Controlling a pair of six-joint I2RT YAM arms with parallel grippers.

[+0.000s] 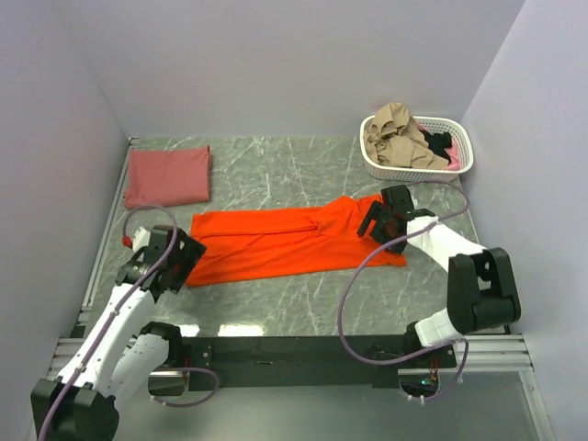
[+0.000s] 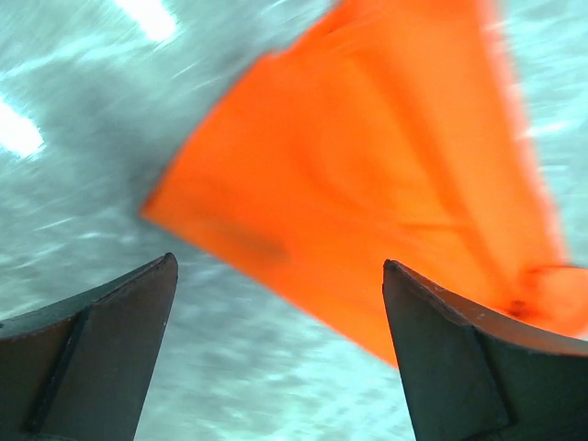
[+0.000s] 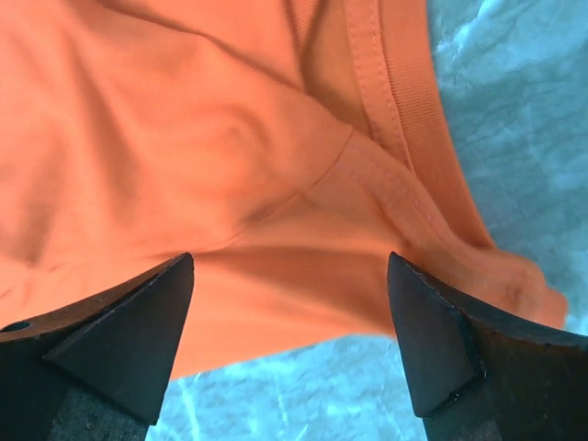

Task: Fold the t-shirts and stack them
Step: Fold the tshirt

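Note:
The bright orange-red t-shirt [image 1: 276,243] lies folded lengthwise into a long strip across the middle of the table. The dusty brick-red t-shirt [image 1: 167,175] lies folded to a rectangle at the back left. My left gripper [image 1: 179,260] is open and empty, hovering just off the strip's left end; the left wrist view shows the shirt's corner [image 2: 367,165] ahead of the fingers [image 2: 119,340]. My right gripper [image 1: 378,223] is open and empty above the strip's right end, over the collar and shoulder [image 3: 276,165].
A white slotted basket [image 1: 464,156] at the back right holds tan, black and pink clothes. Grey walls close in the marbled table [image 1: 303,303] on three sides. A metal rail runs along the near edge.

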